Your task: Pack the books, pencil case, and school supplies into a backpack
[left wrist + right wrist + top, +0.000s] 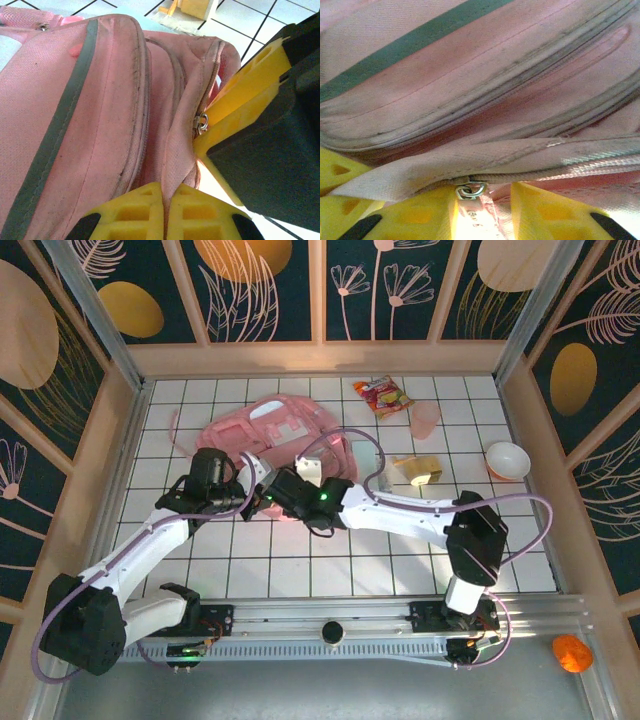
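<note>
Pinching backpack [75, 125] fabric, left tool [164, 195] partly cropped.

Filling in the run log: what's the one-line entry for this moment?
stage: backpack zipper | left gripper: shut on backpack fabric | right gripper: at zipper pull, grip unclear

A red-orange snack packet [383, 396] and a pink cup [425, 420] lie well beyond the right gripper [274, 491], off to its right. A white bowl [507, 460] sits farther right still, well apart.
</note>
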Tool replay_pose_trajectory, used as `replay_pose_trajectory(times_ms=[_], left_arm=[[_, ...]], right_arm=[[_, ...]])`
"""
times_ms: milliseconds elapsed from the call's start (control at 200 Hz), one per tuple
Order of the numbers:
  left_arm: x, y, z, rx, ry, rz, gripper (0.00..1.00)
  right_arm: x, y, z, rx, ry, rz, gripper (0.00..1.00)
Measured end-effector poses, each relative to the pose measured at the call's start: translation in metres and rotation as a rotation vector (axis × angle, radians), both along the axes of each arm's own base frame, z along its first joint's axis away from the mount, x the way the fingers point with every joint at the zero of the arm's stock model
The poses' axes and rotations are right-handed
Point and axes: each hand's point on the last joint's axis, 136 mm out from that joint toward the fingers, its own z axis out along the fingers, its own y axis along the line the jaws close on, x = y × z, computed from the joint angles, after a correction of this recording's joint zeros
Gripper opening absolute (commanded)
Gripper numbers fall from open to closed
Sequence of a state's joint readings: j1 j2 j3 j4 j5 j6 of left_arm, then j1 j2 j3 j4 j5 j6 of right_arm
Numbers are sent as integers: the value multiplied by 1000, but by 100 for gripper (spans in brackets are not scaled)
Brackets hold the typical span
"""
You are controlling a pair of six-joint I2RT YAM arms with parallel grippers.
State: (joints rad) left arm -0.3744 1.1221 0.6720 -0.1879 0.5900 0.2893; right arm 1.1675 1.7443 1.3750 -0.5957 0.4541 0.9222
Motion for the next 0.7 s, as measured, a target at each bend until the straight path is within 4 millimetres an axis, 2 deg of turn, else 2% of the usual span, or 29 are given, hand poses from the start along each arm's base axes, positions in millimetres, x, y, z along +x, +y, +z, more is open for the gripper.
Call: replay_pose_trajectory(times_ms=[230, 330, 576, 701], left_arm=[[0, -1, 1, -1, 0, -4, 0], [1, -2, 2, -3, -2, -4, 0], [1, -3, 3, -4, -2, -4, 0], [1, -3, 3, -5, -3, -6, 0]], right_arm=[[0, -5, 3, -21, -15, -25, 28], [0, -6, 4, -17, -16, -33, 21], [-1, -7, 8, 7, -28, -35, 12], [-1, -15, 8, 12, -28, -46, 13]])
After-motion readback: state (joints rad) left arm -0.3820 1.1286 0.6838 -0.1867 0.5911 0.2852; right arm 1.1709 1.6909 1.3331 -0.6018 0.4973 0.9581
